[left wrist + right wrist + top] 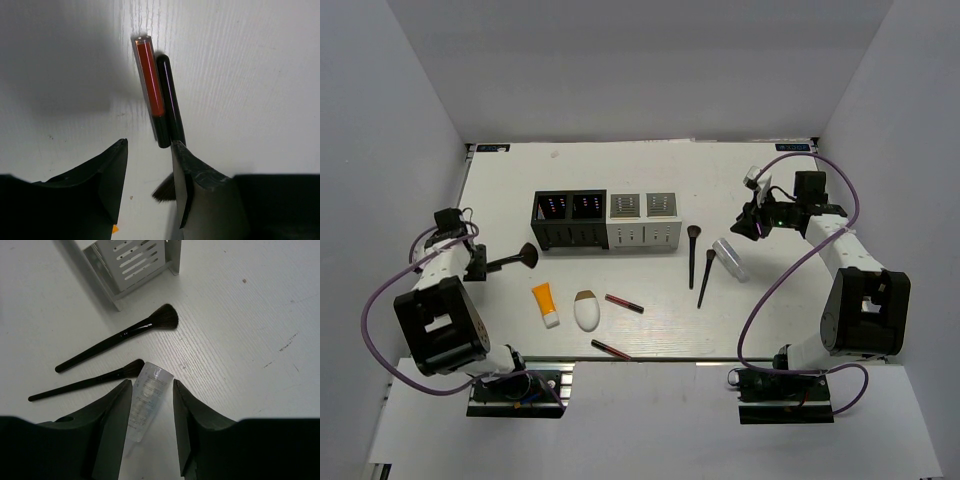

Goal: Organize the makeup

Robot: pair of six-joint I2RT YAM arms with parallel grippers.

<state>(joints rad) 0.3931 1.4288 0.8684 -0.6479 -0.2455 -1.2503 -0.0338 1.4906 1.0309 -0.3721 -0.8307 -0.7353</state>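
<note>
My left gripper [149, 143] is open with nothing between its fingers; in the top view [478, 262] it sits at the left. A black brush [510, 261] lies by it, its bristles [165, 190] under the right finger. A dark-red stick [150, 85] lies beside the brush handle. My right gripper [151, 385] is open above the table near the clear bottle [145, 405], also in the top view [730, 258]. Two black brushes [693, 255] [706, 277] lie left of the bottle. The orange tube [546, 304], the white egg-shaped piece [586, 310] and two red sticks [623, 303] [610, 349] lie at front centre.
A black slotted organizer [570, 218] and a grey-white one [645, 220] stand side by side at the table's middle back. The grey-white one's corner shows in the right wrist view [130, 262]. Grey walls close the table on three sides.
</note>
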